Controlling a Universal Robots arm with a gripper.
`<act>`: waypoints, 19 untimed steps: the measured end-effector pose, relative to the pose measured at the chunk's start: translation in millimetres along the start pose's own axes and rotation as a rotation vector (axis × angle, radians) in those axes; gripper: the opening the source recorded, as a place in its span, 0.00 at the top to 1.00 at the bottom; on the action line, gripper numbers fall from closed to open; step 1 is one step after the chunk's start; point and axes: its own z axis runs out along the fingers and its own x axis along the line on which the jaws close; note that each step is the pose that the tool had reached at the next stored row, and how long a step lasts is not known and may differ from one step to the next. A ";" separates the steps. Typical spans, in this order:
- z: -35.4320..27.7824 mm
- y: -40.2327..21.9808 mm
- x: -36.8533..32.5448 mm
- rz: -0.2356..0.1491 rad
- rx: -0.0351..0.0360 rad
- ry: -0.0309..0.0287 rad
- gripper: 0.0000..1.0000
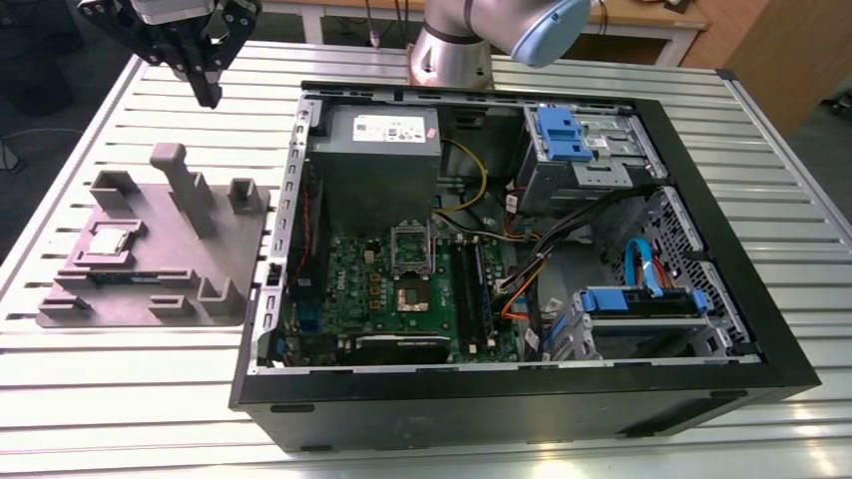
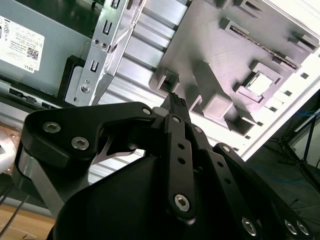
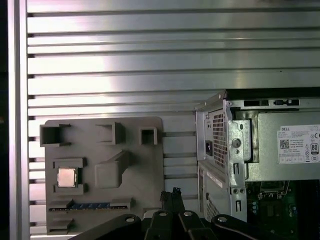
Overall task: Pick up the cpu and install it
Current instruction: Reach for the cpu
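Pincer: the pincer (image 1: 210, 92) hangs in the air over the counter, at the upper part of the exterior view's left. It is clenched, the two fingers are pressed together at the tips and nothing is between them. In both wrist views its black links meet in one narrow tip (image 2: 176, 100) (image 3: 170, 194).

Cpu: the cpu (image 1: 110, 240) lies flat in a square recess of the grey holder, with its silver top up. It is not yet picked up. It is well apart from the pincer, and it shows in both wrist views (image 2: 257, 83) (image 3: 66, 177).

Grey holder: the grey holder (image 1: 226, 239) is a flat block with several raised posts and pockets. It lies on the counter just beside the computer case, on the exterior view's left of it.

Memory stick: a long narrow memory stick (image 3: 95, 205) lies in a slot of the holder, near the cpu.

Computer case: the black computer case (image 1: 533, 399) lies on its side and is open on top. Inside are the green motherboard (image 1: 353, 279) and the grey power supply (image 1: 379, 160) with a white label.

Socket: the socket (image 1: 413, 289) is in the middle of the motherboard, between the power supply and the near wall of the case.

Counter: the counter (image 1: 120, 399) is made of pale metal slats and carries the holder and the case.
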 end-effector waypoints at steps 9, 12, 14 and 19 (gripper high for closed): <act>0.5 0.0 -0.5 0.001 -0.0003 0.0163 0.90; 0.5 0.0 -0.6 0.001 -0.0002 0.0165 0.90; 0.5 0.0 -0.5 -0.001 -0.0002 0.0167 0.90; 0.7 -0.1 0.1 -0.025 0.0000 0.0176 0.90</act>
